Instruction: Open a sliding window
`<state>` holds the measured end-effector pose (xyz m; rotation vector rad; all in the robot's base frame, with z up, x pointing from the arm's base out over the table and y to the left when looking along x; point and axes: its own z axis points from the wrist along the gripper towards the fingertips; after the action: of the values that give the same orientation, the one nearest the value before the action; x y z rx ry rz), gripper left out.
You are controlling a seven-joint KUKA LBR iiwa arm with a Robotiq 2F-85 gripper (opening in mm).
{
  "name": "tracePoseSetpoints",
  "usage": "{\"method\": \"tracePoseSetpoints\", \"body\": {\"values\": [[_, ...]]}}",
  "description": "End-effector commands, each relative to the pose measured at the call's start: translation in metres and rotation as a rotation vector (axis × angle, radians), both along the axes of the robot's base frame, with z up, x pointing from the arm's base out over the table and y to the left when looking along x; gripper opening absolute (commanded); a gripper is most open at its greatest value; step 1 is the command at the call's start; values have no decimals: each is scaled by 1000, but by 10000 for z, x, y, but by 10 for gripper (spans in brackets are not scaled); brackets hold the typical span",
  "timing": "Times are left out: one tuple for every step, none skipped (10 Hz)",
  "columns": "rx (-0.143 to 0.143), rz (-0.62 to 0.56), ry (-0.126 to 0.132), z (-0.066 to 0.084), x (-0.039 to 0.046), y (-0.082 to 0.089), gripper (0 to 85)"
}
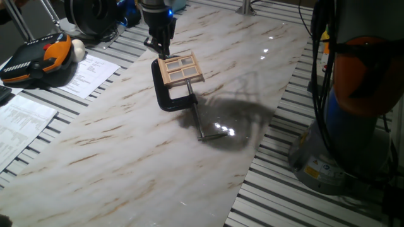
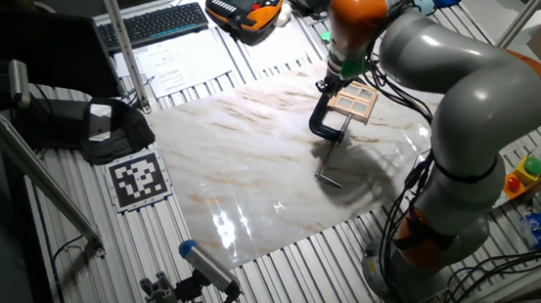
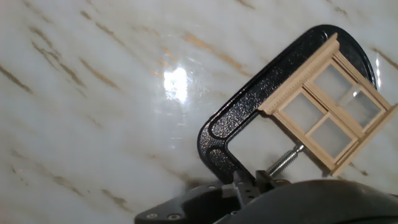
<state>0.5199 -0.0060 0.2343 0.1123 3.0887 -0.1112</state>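
The sliding window [image 1: 181, 68] is a small light-wood frame with four panes, lying on top of a black C-clamp on the marble tabletop. My gripper [image 1: 163, 49] hangs high at the window's far left corner, over the clamp's back; its fingers look closed together and hold nothing. In the other fixed view the window [image 2: 355, 101] lies just right of the gripper [image 2: 330, 83]. In the hand view the window [image 3: 329, 112] is at the right, on top of the clamp [image 3: 245, 121], and the fingertips [image 3: 247, 184] sit at the bottom edge near the clamp's screw.
The clamp's screw handle [image 1: 205, 129] sticks out toward the front of the marble board [image 1: 126, 145]. An orange-black teach pendant [image 1: 38, 57] and papers [image 1: 88, 72] lie at the left. The arm's base [image 1: 353, 126] stands at the right.
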Motion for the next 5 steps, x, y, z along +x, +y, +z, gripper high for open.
{"method": "tracePoseSetpoints", "body": {"values": [[-19,-8,2,-27,9,-47,0],[-19,-19,1,-60,21,-99,0],[-15,-33,0,-81,20,-138,0],[-16,-43,-1,-88,17,-175,0],[-16,-53,-2,-101,16,-213,0]]}}
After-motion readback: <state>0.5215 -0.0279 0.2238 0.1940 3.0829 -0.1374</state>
